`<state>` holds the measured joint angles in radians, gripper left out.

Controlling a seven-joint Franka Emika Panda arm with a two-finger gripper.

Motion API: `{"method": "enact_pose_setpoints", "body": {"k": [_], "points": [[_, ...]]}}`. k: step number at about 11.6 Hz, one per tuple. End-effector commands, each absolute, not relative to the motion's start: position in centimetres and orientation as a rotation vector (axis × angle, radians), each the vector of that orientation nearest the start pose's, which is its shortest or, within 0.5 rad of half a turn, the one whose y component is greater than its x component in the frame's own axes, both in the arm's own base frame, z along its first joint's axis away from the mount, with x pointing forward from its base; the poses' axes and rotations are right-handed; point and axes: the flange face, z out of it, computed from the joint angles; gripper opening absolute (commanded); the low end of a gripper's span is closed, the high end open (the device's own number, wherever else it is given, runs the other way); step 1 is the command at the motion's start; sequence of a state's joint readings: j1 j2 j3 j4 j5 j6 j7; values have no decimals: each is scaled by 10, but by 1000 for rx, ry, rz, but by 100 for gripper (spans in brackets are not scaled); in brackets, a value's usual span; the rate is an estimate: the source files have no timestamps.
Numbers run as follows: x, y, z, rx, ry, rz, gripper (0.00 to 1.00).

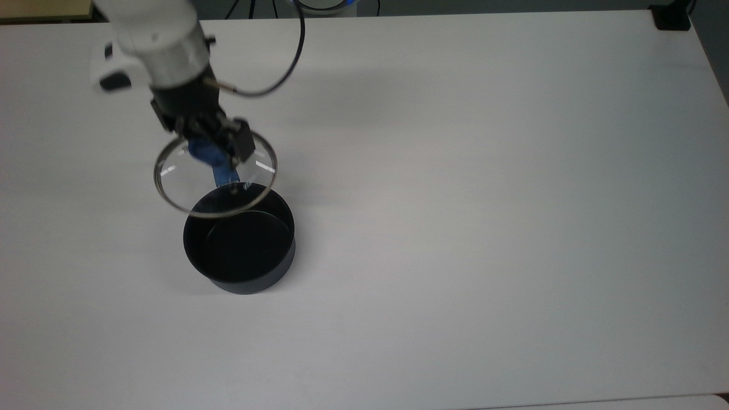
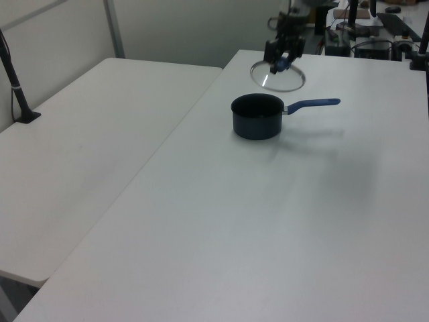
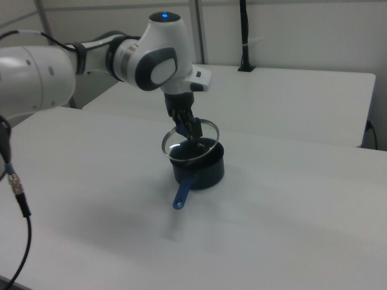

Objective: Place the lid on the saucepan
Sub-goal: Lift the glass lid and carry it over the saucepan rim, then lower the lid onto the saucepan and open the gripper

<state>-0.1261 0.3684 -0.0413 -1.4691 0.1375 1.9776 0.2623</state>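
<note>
My gripper (image 1: 211, 143) is shut on the blue knob of the lid (image 1: 182, 183), a clear glass disc with a metal rim. I hold the lid in the air, slightly tilted. In the top view it overlaps the saucepan's far rim and the base of its blue handle (image 1: 225, 174). The dark saucepan (image 1: 239, 242) stands upright on the white table (image 1: 455, 199), its black inside showing. In the left view the gripper (image 2: 279, 59) and lid (image 2: 285, 80) hang above the saucepan (image 2: 257, 116), whose handle (image 2: 315, 104) points to the left view's right. In the right view the lid (image 3: 175, 140) hovers over the saucepan (image 3: 202, 169).
A black clamp (image 1: 672, 20) sits at the top view's far right corner. The arm's cable (image 1: 285, 68) loops over the table behind the gripper. A second white table (image 2: 100, 134) adjoins on the left view's left, with a black post (image 2: 17, 80) on it.
</note>
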Motion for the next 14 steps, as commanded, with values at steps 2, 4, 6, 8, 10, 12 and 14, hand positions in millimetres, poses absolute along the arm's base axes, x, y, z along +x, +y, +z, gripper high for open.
{"method": "enact_pose_setpoints", "body": {"k": [2, 4, 6, 8, 10, 12, 14], "points": [[716, -91, 449, -2938, 698, -159, 0], [719, -81, 438, -2940, 699, -136, 0], [724, -80, 424, -2929, 748, -140, 0], [727, -81, 416, -2904, 825, -144, 0], [729, -80, 411, -2902, 830, -142, 0], [736, -80, 406, -2893, 858, -158, 1], [737, -84, 408, -2889, 867, -165, 1]]}}
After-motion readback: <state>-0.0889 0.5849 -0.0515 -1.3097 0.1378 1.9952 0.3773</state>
